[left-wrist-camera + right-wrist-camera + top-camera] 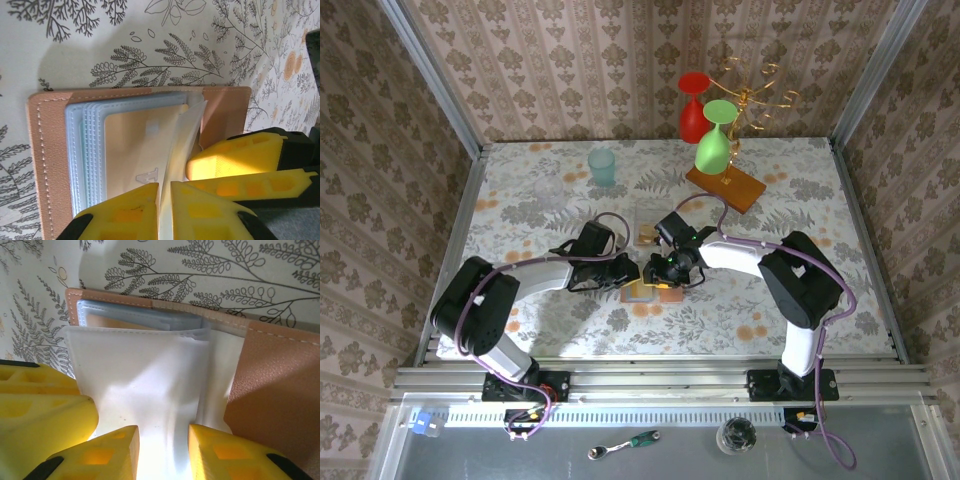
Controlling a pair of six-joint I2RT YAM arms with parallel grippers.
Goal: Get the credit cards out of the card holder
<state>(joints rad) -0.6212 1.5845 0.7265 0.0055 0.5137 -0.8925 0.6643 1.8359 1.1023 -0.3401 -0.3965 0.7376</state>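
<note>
**Entry 1, left gripper** (pixel 165 191). Its yellow fingers are sitting almost together, clenching a single clear sleeve leaf (pixel 186 137) that is standing up out of the holder.

**Entry 2, right gripper** (pixel 162 432). Its jaws are standing partly apart, with a pale sleeve sheet (pixel 145 375) running between them. Whether they are actually gripping that sheet cannot be told.

**Entry 3, card holder** (pixel 50 165). The tan leather bifold is lying open and flat on the patterned table (pixel 520 200), directly between the two grippers at mid-table. It is spreading crosswise in front of the left jaws, with its sleeve stack (pixel 82 150) fanning upward from the cover.

**Entry 4, credit cards**. One orange-tan card (pixel 132 145) is sitting inside the sleeves, not yet drawn out.
- It is lying just ahead of the left fingertips and partly under them, to the left of the lifted leaf.
- Its near end is hidden, so its long axis cannot be told.
- Both arms are reaching the holder, but the left jaws are judged the nearer to this card. The right jaws are working from the opposite cover.
- The coming pull probably depends on which sleeve edge is open, and that is not showing.

**Entry 5, farther back**. A wooden base (pixel 725 187) is carrying a gold rack (pixel 752 95). A green glass (pixel 716 140) and a red glass (pixel 693 105) are hanging or standing by it. A teal cup (pixel 602 165) is standing well apart to the left.
</note>
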